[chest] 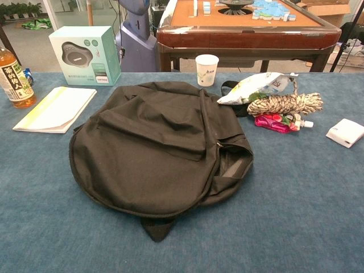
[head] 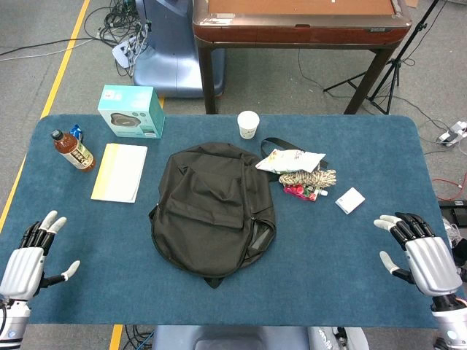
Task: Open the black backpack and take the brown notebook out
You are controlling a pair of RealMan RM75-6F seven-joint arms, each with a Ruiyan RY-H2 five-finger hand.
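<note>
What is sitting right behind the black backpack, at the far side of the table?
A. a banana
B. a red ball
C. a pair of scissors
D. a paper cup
D: a white paper cup stands upright on the blue table just beyond the black backpack's far edge.

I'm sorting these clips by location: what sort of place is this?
Probably an indoor lab or demo room, not a home: loose cables and a tripod on grey carpet, yellow floor tape, and a mahjong table behind the blue-covered table.
</note>
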